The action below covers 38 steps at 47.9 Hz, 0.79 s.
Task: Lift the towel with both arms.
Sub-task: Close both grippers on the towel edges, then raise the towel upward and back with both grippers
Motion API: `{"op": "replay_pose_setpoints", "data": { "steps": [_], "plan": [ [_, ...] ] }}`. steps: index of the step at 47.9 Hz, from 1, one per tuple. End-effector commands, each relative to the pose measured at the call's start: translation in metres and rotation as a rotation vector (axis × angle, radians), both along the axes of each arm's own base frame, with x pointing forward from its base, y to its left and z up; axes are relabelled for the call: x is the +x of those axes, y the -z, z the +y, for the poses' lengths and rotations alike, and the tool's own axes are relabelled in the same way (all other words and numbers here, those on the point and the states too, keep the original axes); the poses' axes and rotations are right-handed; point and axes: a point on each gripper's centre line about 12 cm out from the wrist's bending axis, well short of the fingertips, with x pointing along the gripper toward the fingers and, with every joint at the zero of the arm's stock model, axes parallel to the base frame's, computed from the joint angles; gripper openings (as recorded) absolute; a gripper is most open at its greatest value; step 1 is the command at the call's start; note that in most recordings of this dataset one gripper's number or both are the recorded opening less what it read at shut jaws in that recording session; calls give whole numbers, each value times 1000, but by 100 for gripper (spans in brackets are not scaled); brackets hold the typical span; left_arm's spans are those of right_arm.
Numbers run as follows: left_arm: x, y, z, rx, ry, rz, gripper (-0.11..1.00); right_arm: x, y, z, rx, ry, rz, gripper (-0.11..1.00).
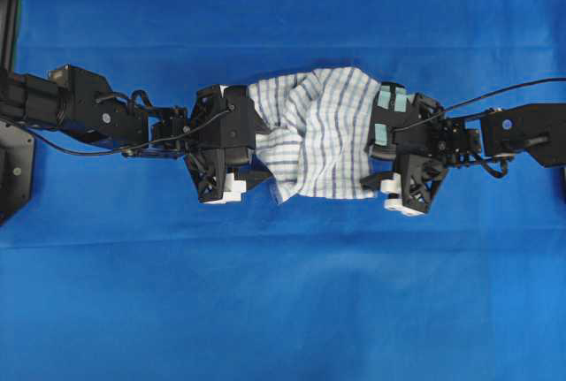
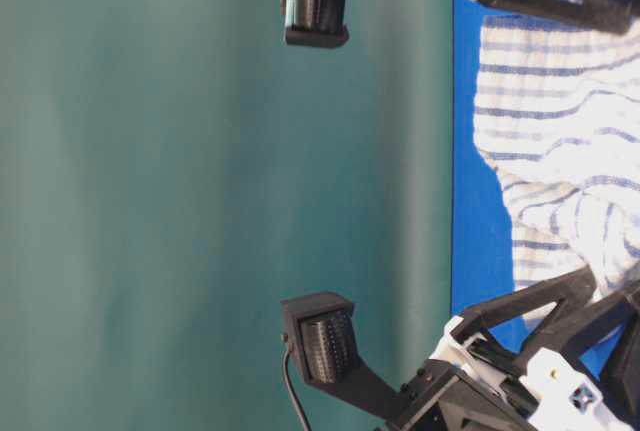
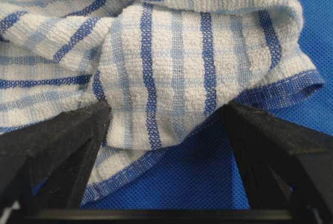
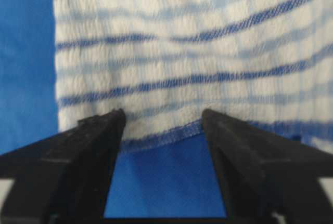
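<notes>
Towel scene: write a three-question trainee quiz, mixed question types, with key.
1. True or false: the towel lies flat and smooth.
2. The left tool has its jaws: A) apart around a towel fold, B) shut on the blue table cloth, C) away from the towel.
3. Which towel edge does the right tool straddle in the overhead view?

Key: 1 false, it is bunched. 2 A. 3 the right edge.

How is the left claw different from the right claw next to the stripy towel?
The left gripper reaches the towel from the overhead view's left, the right gripper from its right. The right gripper shows teal pads; the left shows none. In the wrist views, the left gripper faces a bunched, folded towel edge, the right a flatter edge. Both are black, open, and straddling the towel's edge on the blue cloth.
</notes>
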Motion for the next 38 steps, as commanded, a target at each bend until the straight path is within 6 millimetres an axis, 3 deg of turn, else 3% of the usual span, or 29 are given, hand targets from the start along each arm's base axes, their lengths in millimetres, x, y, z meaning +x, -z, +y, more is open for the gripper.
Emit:
{"op": "replay_pose_setpoints", "data": {
  "steps": [1,4,12,16,28,38],
  "plan": [
    [4,-5,0,1,1,-9,83,9,-7,1,1,1,-25,62],
    [2,-4,-1,0,4,8,70,11,-7,0,-2,-2,-20,50],
    [-1,-3,1,0,1,40,22,8,-5,-2,-9,1,17,4],
    [-2,-6,5,-2,-12,44,7,7,-4,-2,-6,7,27,2],
    [-4,-36,15,1,-37,6,7,11,-29,-4,-13,10,-34,2],
    [-9,-89,25,3,-65,-38,7,8,-83,-11,-37,31,-109,2]
  ]
}}
